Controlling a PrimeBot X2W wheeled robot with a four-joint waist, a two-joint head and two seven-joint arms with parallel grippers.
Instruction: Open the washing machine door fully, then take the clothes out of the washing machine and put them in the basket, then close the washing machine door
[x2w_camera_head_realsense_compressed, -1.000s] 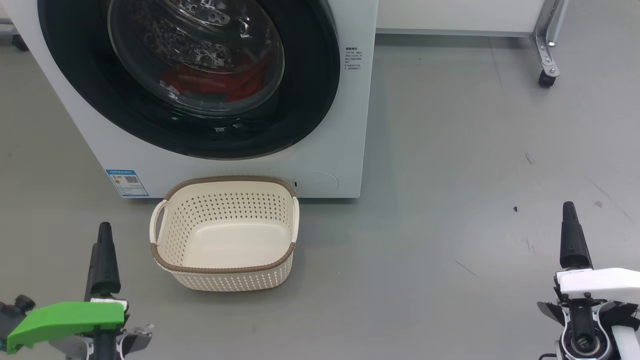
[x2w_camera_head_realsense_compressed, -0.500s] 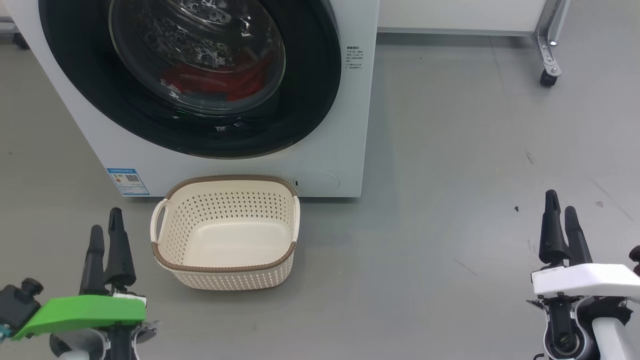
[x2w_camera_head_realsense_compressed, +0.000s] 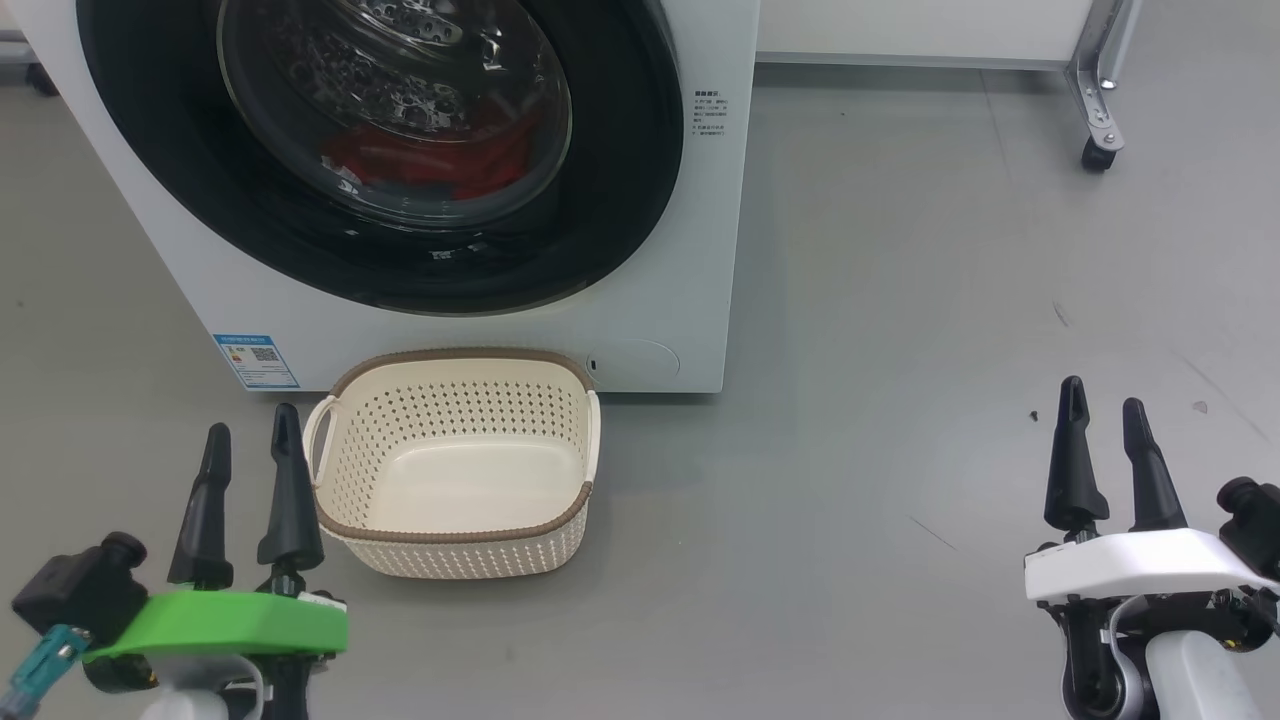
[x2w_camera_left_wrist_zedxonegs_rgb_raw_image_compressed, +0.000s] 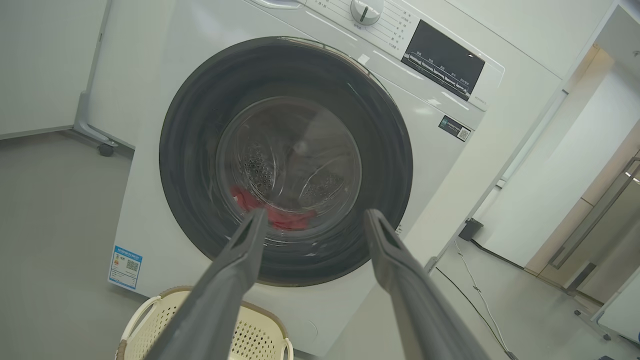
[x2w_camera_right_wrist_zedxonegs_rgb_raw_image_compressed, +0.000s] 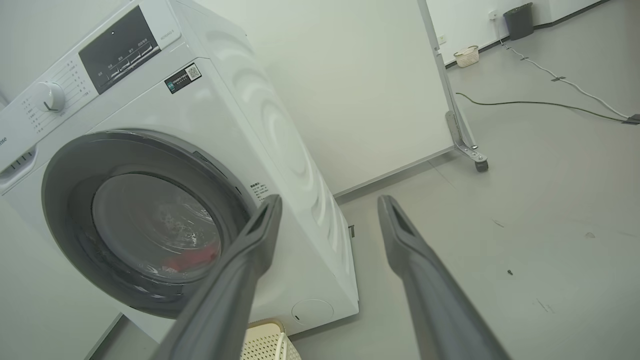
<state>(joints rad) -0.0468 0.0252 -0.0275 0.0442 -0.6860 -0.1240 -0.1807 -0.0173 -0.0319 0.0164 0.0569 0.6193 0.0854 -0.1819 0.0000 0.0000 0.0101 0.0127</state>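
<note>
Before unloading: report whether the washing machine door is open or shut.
Shut. The door sits flush on the machine's front, red clothes behind its glass.

A: We log the left tool (x2w_camera_head_realsense_compressed: 251, 420) turned, both fingers now showing, shifted right beside the basket (x2w_camera_head_realsense_compressed: 455, 536).
B: We note the right tool (x2w_camera_head_realsense_compressed: 1102, 394) turned likewise, drifted leftward.

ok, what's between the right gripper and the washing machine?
Just bare floor between the right gripper and the washing machine, per the head view.
</note>
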